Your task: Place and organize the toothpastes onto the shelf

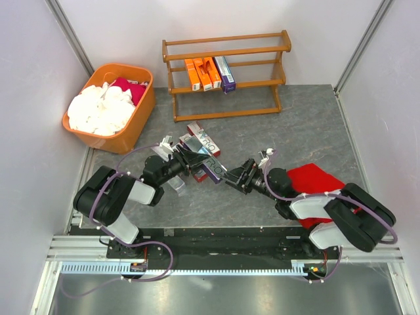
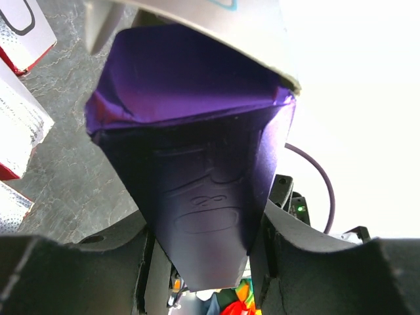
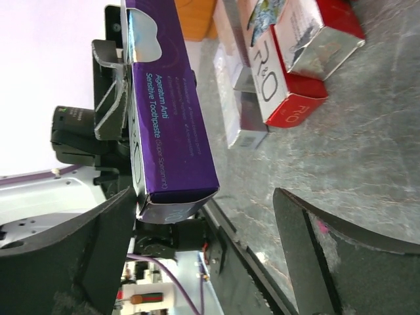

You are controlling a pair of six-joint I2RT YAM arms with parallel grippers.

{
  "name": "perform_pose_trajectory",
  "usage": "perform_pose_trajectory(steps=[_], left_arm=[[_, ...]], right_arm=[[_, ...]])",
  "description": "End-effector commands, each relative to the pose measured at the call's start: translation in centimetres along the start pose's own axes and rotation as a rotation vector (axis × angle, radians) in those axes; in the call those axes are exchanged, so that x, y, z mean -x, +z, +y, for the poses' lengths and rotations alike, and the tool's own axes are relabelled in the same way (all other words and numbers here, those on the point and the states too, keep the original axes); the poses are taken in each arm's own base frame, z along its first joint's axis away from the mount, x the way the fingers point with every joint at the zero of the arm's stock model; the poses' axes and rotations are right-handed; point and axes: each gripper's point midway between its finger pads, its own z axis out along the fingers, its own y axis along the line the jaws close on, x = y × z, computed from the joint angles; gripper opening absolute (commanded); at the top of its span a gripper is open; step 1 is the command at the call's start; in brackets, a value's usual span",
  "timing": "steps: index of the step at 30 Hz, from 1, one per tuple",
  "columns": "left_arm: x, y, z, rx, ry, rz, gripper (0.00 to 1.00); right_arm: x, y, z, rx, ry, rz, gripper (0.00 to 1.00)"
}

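My left gripper [image 1: 189,160] is shut on the middle of a purple-and-white toothpaste carton [image 1: 213,168] and holds it above the table, pointing right. In the left wrist view the carton [image 2: 197,131] fills the space between the fingers [image 2: 141,262]. My right gripper [image 1: 239,177] is wide open at one end of the carton. In the right wrist view that end [image 3: 172,105] sits beside the left finger [image 3: 98,249], untouched by the right one. Several red-and-silver cartons [image 1: 199,140] lie piled on the table behind. The wooden shelf [image 1: 226,46] holds orange cartons [image 1: 201,73] and a purple one [image 1: 225,72] on its middle tier.
An orange plastic tub [image 1: 141,111] of white and red cloths stands at the back left. A red cloth [image 1: 314,180] lies by the right arm. White walls close in both sides. The loose red-and-silver cartons [image 3: 289,79] lie just beyond the grippers.
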Motion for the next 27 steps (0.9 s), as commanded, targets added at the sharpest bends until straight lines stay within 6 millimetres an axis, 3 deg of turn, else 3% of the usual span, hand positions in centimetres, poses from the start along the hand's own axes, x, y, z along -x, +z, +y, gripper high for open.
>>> perform_pose_trajectory(steps=[1,13,19,24,27], left_arm=[[0.6,-1.0,-10.2,-0.397,0.172,-0.038,0.49],[0.5,-0.9,-10.5,-0.402,0.168,-0.041,0.52],[0.3,-1.0,-10.2,-0.396,0.164,-0.030,0.63],[0.3,-1.1,-10.5,-0.402,0.160,-0.031,0.59],[0.3,-1.2,-10.9,-0.410,0.151,-0.029,0.54]], right_arm=[[0.6,-0.3,4.0,0.206,0.024,-0.040,0.91],[0.8,-0.1,6.2,0.358,0.101,-0.040,0.59],[1.2,-0.3,6.8,0.375,0.082,-0.058,0.50],[1.3,0.2,7.0,0.367,0.058,-0.057,0.54],[1.3,0.4,6.2,0.335,0.055,-0.066,0.66]])
